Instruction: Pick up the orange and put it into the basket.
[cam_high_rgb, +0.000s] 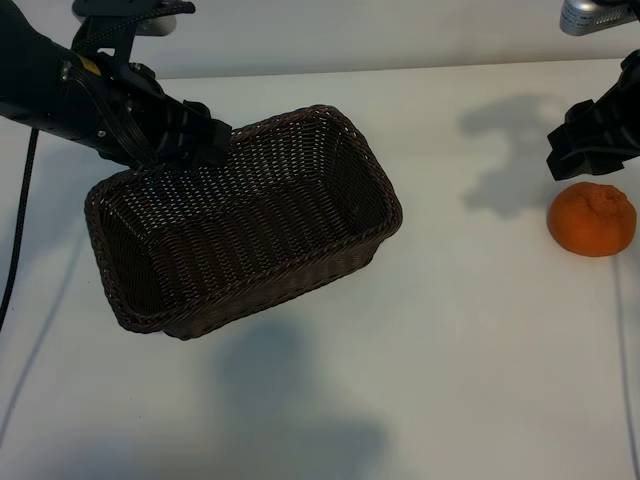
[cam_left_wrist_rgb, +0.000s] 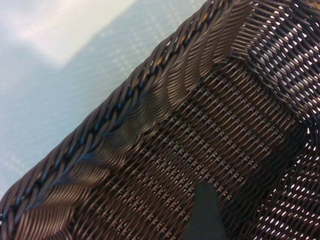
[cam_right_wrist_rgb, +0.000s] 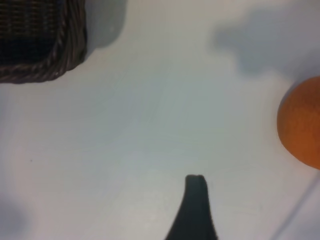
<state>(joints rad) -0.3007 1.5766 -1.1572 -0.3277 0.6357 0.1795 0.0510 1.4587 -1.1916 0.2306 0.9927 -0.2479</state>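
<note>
On the white worktop (cam_high_rgb: 450, 380), the left tool (cam_high_rgb: 190, 140) clamps the dark brown woven wicker basket's (cam_high_rgb: 250, 215) far rim; right tool (cam_high_rgb: 590, 150), fingers apart, hovers beside the small round orange (cam_high_rgb: 592, 220).

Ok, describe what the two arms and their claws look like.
Both arms are black and blocky, built of angular, ridged housings. The left arm carries a small yellow mark on its upper housing, and a black cable hangs from it to the table. The right claw is black too; its wrist view shows one slim, dark, tapering finger.
</note>
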